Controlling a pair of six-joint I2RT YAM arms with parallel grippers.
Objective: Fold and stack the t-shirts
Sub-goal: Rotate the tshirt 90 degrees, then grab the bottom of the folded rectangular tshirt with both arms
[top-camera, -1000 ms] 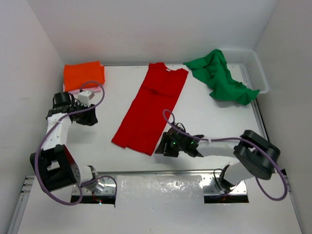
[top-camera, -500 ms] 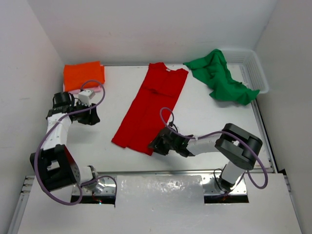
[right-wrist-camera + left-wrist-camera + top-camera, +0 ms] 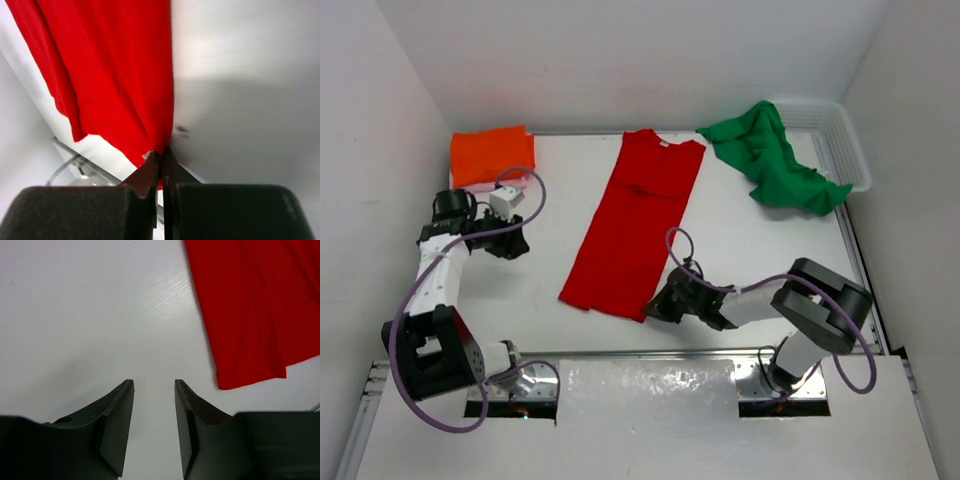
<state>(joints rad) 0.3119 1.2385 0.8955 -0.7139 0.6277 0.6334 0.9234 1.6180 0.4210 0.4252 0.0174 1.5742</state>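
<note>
Lying lengthwise down the middle of the desk (image 3: 550, 290), the red shirt (image 3: 635, 225) has the right hand (image 3: 660, 305) at its near right corner. The left hand (image 3: 515, 243) is well apart on the left. The orange shirt (image 3: 492, 153) sits folded at the far left, and the green shirt (image 3: 770, 160) drapes over the basket (image 3: 845, 150).

From the left wrist, the left hand (image 3: 154, 385) is partly spread over bare desk (image 3: 90, 315) and holds nothing; the red shirt (image 3: 250, 315) lies ahead to the right.

Only the right wrist shows the right hand (image 3: 161, 155) pressed together, pinching the red shirt (image 3: 110, 65) at its hem.
</note>
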